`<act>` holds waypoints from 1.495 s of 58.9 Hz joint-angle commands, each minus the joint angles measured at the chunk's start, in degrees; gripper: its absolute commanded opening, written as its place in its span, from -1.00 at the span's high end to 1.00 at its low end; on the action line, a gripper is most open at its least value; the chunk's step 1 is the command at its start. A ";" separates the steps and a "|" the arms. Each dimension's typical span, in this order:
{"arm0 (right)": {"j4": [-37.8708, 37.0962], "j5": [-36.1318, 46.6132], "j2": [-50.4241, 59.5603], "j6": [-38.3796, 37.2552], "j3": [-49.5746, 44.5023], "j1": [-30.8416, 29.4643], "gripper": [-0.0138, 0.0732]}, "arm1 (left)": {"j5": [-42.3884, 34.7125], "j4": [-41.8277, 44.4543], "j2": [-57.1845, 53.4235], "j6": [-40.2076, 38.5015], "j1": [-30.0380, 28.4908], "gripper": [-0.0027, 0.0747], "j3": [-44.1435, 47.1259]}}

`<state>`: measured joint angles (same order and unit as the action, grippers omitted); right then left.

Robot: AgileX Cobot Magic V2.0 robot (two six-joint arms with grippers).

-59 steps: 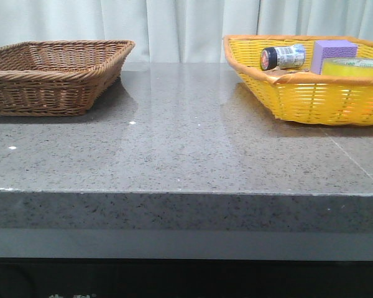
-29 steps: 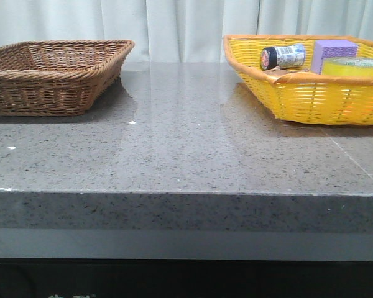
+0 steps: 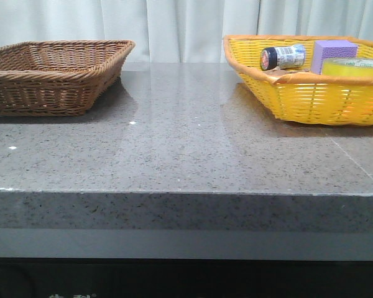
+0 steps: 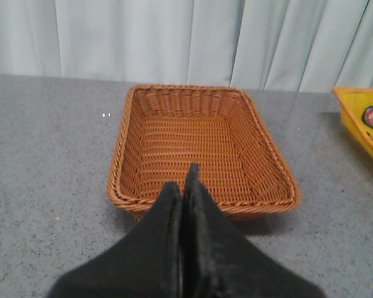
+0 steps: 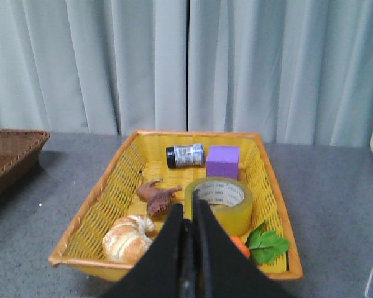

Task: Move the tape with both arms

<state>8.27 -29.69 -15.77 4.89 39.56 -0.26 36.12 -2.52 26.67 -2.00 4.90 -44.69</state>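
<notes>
Front view. Grey stone table (image 3: 186, 149); brown basket (image 3: 53, 74) at one end, yellow basket (image 3: 311, 77) at the other. Showing above the yellow rim: tape (image 3: 354, 67), purple block (image 3: 333, 54), small jar (image 3: 285, 57) on its side. Neither arm appears here.

Left wrist view. Left claw (image 4: 183, 205), fingers pressed together, holding nothing. Brown basket (image 4: 202, 149) just ahead of the tips, nothing in it. A corner of the yellow basket (image 4: 360, 121) sits well off to one side.

Right wrist view. Right claw (image 5: 188, 214), fingers pressed together, holding nothing. Tape (image 5: 219, 202) lies flat in the yellow basket (image 5: 93, 217), directly beyond the fingertips, hole upward. Around it: purple block (image 5: 223, 162) and jar (image 5: 184, 155) farther on, brown animal figure (image 5: 154, 194) and bread roll (image 5: 128, 239) to one side, green leaves (image 5: 268, 243) to the other.

Handling, judged: the roll is probably stiff, moderately heavy, its outer face slick. Best hold: one finger inside the core, one outside the wall, after the fingers part.
</notes>
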 commanded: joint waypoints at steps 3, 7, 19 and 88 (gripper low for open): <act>0.54 0.89 -5.42 -0.16 2.45 -0.43 0.84 | -1.59 -0.72 4.51 -0.48 -0.02 0.98 -2.13; 0.54 -0.14 -7.79 -0.16 2.32 -0.43 0.84 | -1.35 -0.72 6.14 -0.48 -0.02 0.98 -1.66; 0.94 -0.87 -12.30 -0.16 0.73 -0.43 0.84 | -0.65 -0.72 10.22 -0.48 -0.02 0.98 -1.57; -0.24 -16.68 -37.61 -1.82 23.00 -0.54 -0.51 | -4.48 -5.92 12.77 7.25 24.72 -0.29 -2.36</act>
<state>8.81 -48.13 -49.83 3.95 57.09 -0.38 37.09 -7.42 39.14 5.12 26.93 -45.02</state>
